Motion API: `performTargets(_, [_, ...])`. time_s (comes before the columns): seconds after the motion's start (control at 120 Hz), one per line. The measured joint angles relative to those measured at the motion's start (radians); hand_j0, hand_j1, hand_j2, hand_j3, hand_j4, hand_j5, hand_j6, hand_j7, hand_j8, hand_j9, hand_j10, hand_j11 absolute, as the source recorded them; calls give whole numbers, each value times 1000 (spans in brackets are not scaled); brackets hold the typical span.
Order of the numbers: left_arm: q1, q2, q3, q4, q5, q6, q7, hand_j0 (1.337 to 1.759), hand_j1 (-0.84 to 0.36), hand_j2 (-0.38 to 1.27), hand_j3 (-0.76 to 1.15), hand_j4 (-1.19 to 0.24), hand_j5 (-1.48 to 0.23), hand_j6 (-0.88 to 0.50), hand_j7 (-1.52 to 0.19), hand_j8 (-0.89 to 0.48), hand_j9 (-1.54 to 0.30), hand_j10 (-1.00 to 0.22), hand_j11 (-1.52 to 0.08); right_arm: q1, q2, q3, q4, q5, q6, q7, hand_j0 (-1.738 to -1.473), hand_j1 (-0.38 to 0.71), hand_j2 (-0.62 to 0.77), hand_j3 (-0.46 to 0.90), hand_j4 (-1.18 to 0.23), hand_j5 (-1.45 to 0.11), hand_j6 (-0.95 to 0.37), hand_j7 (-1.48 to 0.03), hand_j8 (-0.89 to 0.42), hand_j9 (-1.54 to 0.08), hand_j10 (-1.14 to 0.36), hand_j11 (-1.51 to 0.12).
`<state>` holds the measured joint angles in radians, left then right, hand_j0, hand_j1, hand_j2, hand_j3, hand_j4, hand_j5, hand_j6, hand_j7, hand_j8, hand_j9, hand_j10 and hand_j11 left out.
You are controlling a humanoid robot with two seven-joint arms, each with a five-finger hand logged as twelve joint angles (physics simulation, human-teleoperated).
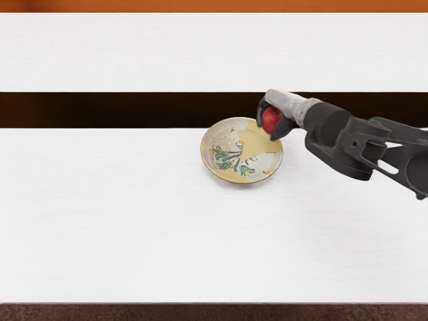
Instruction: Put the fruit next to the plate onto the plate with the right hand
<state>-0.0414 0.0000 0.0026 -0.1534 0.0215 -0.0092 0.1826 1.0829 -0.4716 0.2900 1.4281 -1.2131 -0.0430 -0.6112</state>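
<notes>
White table (134,234) bears a painted plate (235,175); right hand (283,111) clamps a red fruit (271,121) over its rim.

Open table (100,234) surrounds the plate (231,164) — right hand (283,108) overhangs its rim.

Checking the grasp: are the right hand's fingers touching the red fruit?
Touching: in the head view the right hand wraps its fingers round the red fruit.

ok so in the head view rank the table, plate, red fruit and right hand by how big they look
1. table
2. plate
3. right hand
4. red fruit, partly covered by that hand, so judged on what shows
</notes>
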Motion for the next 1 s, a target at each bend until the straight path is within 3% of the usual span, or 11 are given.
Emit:
performTargets(0.1, [0, 0, 0, 0, 0, 0, 0, 1658, 349, 0, 0, 0, 0, -1, 0, -1, 0, -1, 0, 1, 43, 4, 0, -2, -6, 0, -1637, 251, 39, 0, -866, -1139, -396, -1131, -289, -1130, -516, -1216])
performTargets(0.2, [0, 0, 0, 0, 0, 0, 0, 1658, 349, 0, 0, 0, 0, -1, 0, -1, 0, -1, 0, -23, 66, -3, -1, -23, -39, 0, -1638, 278, 124, 0, -862, -1144, -391, -1130, -283, -1129, -511, -1211])
performTargets(0.258, [0, 0, 0, 0, 0, 0, 0, 1658, 349, 0, 0, 0, 0, -1, 0, -1, 0, -1, 0, -44, 76, -6, -2, -42, -57, 0, -1638, 269, 89, 0, -863, -1141, -391, -1129, -285, -1125, -509, -1210])
performTargets(0.617, [0, 0, 0, 0, 0, 0, 0, 1658, 349, 0, 0, 0, 0, -1, 0, -1, 0, 0, 0, -109, 88, -9, -10, -63, -80, 0, -1640, 258, 96, -1, -838, -1078, -424, -1085, -320, -1078, -543, -1142])
performTargets(0.65, [0, 0, 0, 0, 0, 0, 0, 1658, 349, 0, 0, 0, 0, -1, 0, -1, 0, 0, 0, -111, 89, -6, -11, -58, -80, 0, -1642, 216, 67, 0, -768, -986, -422, -993, -308, -986, -549, -1045])
performTargets(0.758, [0, 0, 0, 0, 0, 0, 0, 1658, 349, 0, 0, 0, 0, -1, 0, 0, 0, 0, 0, -108, 87, 3, -17, -15, -78, 0, -1649, -17, 41, 0, -452, -580, -249, -584, -182, -580, -323, -615])
performTargets(0.767, [0, 0, 0, 0, 0, 0, 0, 1658, 349, 0, 0, 0, 0, -1, 0, 0, 0, 0, 0, -108, 87, 3, -17, -13, -78, 0, -1650, -31, 38, -51, -434, -557, -239, -561, -174, -557, -310, -590])
performTargets(0.775, [0, 0, 0, 0, 0, 0, 0, 1658, 349, 0, 0, 0, 0, -1, 0, 0, 0, 0, 0, -108, 86, 4, -17, -11, -78, 0, -1648, -42, -2, 163, -416, -535, -229, -538, -167, -535, -298, -567])
performTargets(0.8, [0, 0, 0, 0, 0, 0, 0, 1658, 349, 0, 0, 0, 0, -1, 0, 0, 0, 0, 0, -106, 86, 9, -16, -6, -77, 0, -1651, -80, 0, 7, -369, -473, -203, -476, -149, -473, -264, -501])
performTargets(1.0, [0, 0, 0, 0, 0, 0, 0, 1658, 349, 0, 0, 0, 0, 0, 0, 0, 0, 0, 0, -93, 42, 109, 42, 77, -47, 0, -1656, -249, 1, 0, -140, -178, -78, -179, -57, -178, -100, -188])
